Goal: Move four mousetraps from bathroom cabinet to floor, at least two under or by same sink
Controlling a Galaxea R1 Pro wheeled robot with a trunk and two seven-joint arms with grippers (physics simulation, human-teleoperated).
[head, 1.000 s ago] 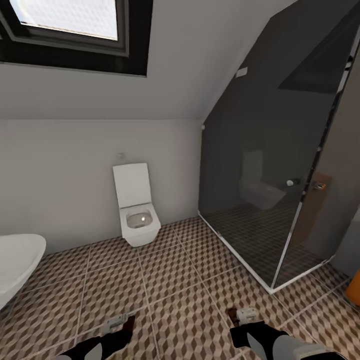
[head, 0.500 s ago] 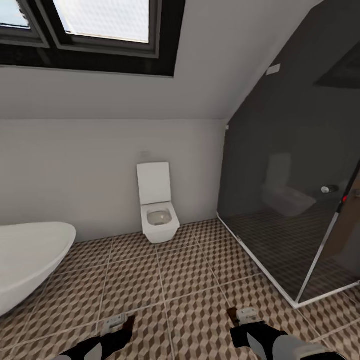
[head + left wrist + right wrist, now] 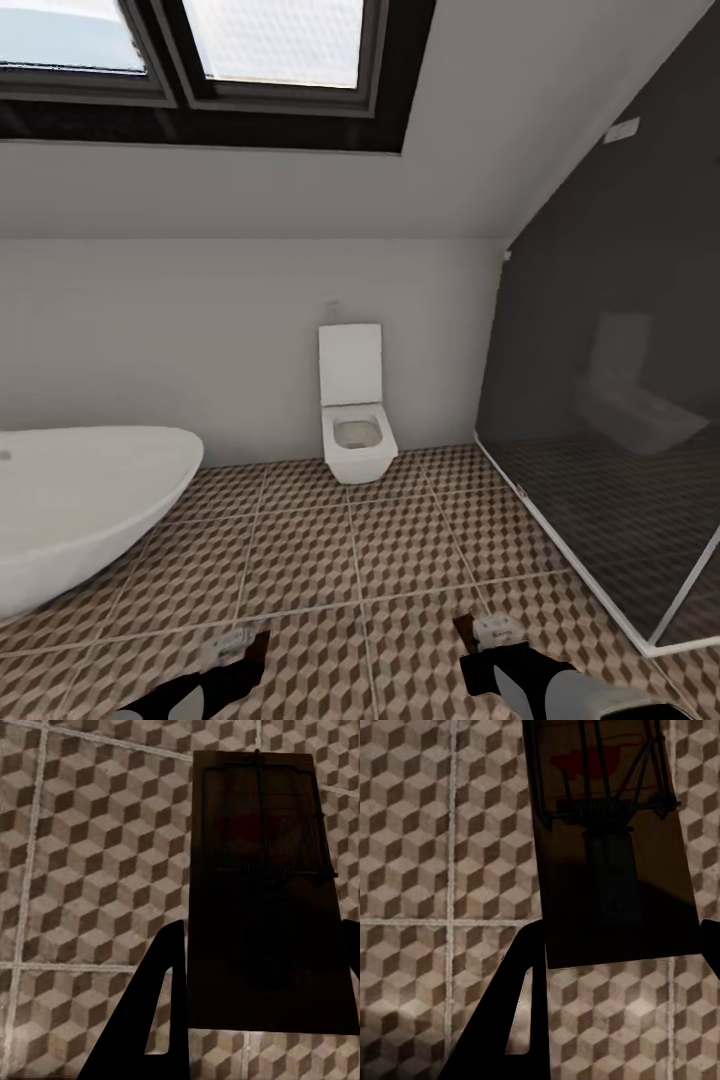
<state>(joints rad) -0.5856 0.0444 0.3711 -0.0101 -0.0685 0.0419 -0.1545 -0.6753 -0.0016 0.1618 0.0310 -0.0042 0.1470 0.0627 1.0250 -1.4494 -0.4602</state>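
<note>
Gripping one mousetrap (image 3: pixel 262 900) (image 3: pixel 611 847) each, both hands (image 3: pixel 255 1020) (image 3: pixel 615 1012) hang over bathroom floor (image 3: pixel 400 560).

The cube-patterned bathroom floor (image 3: pixel 330 560) carries a white bathtub (image 3: pixel 80 510) and the shower enclosure (image 3: pixel 620 420); the toilet (image 3: pixel 355 425) seems wall-hung above it.

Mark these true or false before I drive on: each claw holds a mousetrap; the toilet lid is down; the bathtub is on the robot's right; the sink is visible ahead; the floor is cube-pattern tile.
1. Each claw holds a mousetrap: true. The left claw grips a mousetrap, the right claw another mousetrap.
2. Toilet lid down: false. The toilet has its lid raised.
3. Bathtub on the right: false. The bathtub is left; a glass shower is right.
4. Sink visible ahead: false.
5. Cube-pattern floor: true.
</note>
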